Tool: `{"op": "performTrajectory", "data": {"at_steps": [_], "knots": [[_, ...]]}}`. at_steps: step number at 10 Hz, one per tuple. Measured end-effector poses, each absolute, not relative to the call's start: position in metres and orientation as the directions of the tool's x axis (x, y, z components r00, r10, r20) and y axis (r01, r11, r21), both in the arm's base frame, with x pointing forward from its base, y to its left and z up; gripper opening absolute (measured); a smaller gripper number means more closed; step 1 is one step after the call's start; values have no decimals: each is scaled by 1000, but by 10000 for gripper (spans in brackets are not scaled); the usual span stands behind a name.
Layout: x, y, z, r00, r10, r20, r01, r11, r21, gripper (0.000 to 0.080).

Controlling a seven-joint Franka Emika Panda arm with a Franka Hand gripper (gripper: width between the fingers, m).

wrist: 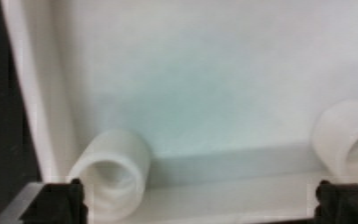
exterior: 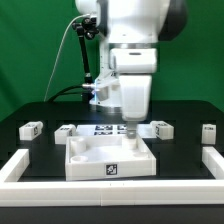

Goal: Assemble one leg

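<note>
The hand [exterior: 130,127] hangs low over the far side of the white tray-like piece [exterior: 88,160]. The wrist view shows its fingers [wrist: 62,200] spread wide with nothing between them, only the tray's pale floor and two round raised shapes [wrist: 115,168]. The leg [exterior: 160,127] lies loose on the bench [exterior: 185,150], just beside the hand on the exterior view's right, and similar tagged blocks [exterior: 30,128] sit along the same row. I judge the task barely begun: no leg is grasped or fitted, so picking it up, carrying and seating it all remain.
</note>
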State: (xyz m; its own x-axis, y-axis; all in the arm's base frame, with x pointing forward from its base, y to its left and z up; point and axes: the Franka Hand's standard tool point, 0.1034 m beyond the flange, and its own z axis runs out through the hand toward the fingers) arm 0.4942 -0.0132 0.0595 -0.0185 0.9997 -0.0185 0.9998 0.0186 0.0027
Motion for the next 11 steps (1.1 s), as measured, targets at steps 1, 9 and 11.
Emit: {"op": "performTrajectory", "data": {"at_steps": [1,9,11], "knots": [[488,-24,57,-39,999,-18,999,39,-8,650],[469,-44,44,-67,998,-9,997,66,-43,650],[438,-46,30,-67,998,3,995,67,-71,650]]}}
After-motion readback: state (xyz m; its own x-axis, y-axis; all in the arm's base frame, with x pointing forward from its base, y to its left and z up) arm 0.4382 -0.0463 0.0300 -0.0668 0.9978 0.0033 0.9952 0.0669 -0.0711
